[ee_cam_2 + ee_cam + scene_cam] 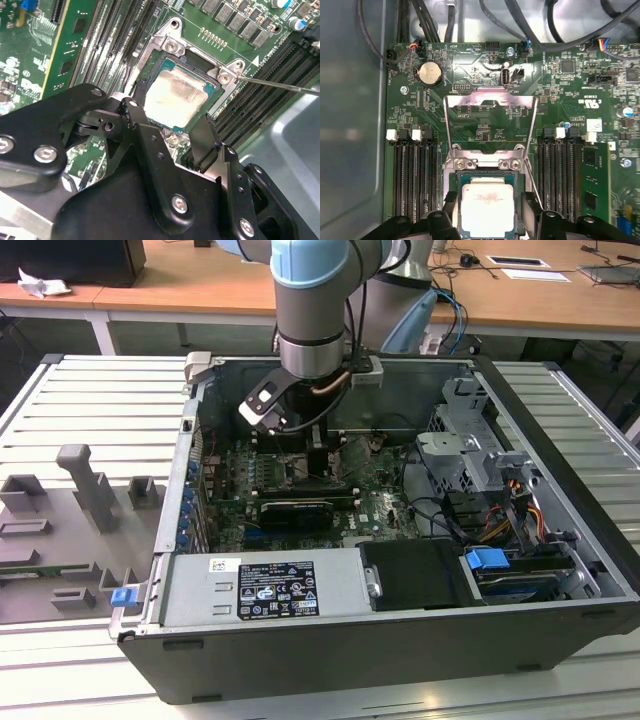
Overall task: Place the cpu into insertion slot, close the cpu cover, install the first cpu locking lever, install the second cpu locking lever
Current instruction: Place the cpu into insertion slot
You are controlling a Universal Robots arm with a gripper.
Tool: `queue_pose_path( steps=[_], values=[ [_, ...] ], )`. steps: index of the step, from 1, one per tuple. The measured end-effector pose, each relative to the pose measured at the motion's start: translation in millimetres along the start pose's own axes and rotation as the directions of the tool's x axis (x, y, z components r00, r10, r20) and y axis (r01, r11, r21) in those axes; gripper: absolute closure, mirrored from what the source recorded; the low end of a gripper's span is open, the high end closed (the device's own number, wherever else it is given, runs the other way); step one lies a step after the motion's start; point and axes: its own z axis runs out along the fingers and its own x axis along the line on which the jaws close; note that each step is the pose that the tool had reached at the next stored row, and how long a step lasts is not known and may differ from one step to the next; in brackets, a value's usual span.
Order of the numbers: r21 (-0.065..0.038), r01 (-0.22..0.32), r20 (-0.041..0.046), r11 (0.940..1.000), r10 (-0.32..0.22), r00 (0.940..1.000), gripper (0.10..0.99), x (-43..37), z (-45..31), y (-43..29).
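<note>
Sitting in insertion slot (485, 161): cpu (487, 207)

Print on the power supply's label (265, 590) and the motherboard (470, 65) is too small to read.

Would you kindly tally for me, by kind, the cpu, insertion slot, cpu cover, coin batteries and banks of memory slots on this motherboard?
cpu: 1, lying in the slot
insertion slot: 1
cpu cover: 1, raised open
coin battery: 1
memory-slot banks: 2, one on each side of the slot
Total: 6
</note>
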Motion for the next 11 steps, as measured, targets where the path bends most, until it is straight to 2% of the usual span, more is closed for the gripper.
queue_pose_path(
  steps=[5,8,9,11],
  values=[
    [0.0,-0.002,0.0042,1.0,0.002,1.0,0.49,0.1,-8.8,0.7],
    [0.0,-0.003,0.0052,1.0,0.003,1.0,0.678,0.1,-10.4,0.9],
    [0.0,-0.003,0.0057,1.0,0.003,1.0,0.678,0.1,-10.6,0.9],
    [0.0,-0.003,0.0079,1.0,0.003,1.0,0.8,0.1,-11.3,1.1]
  ],
)
